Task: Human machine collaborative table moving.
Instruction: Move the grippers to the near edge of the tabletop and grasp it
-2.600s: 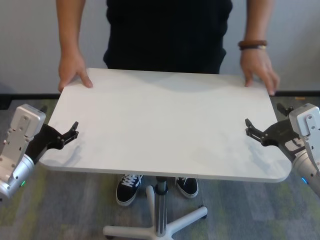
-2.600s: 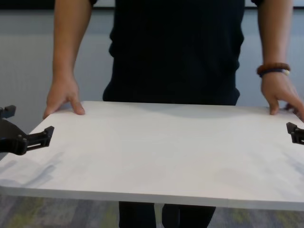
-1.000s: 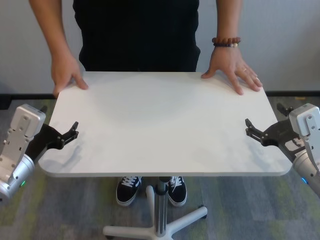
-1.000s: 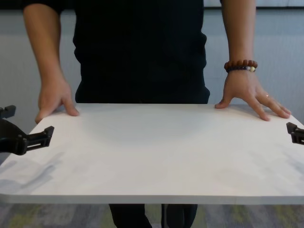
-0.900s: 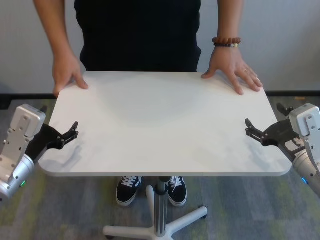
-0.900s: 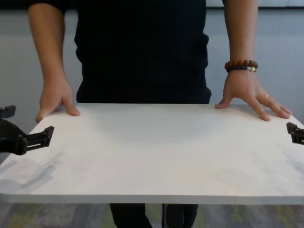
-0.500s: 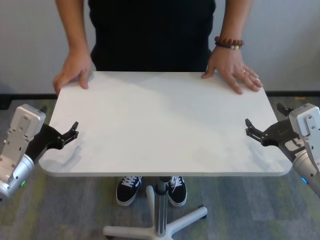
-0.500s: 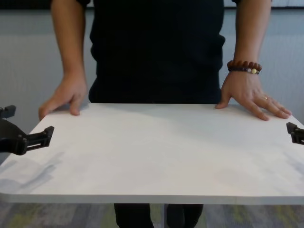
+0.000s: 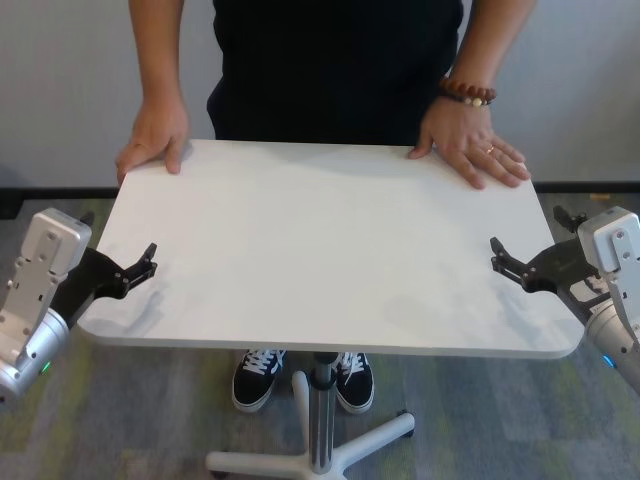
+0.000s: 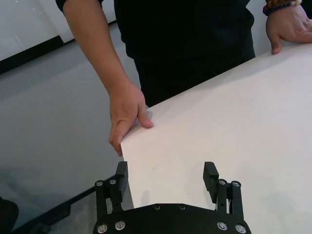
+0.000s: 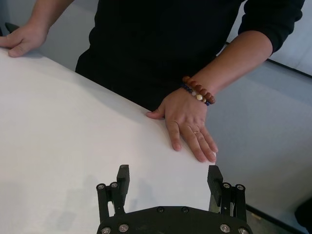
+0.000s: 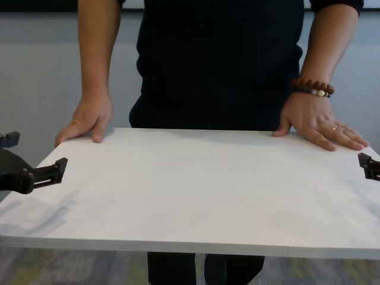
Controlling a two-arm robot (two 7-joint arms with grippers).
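Here the worktop (image 9: 330, 240) stands on its slim pedestal leg (image 9: 320, 420) between the robot and the human (image 9: 335, 60), who rests one palm on each far corner, probably to steady and steer it from that side. The left hand (image 9: 140, 268) sits at the worktop's left edge near the near-left corner, its fingers spread wide with the thin edge running in between them, one finger above the surface; it does not look clamped on. The right hand (image 9: 503, 262) mirrors it at the right edge toward the near-right corner, likewise wide open astride the edge. Judging from this, each hand is placed to take the worktop by its sides, opposite the human's grip, so both parties can shift it together.
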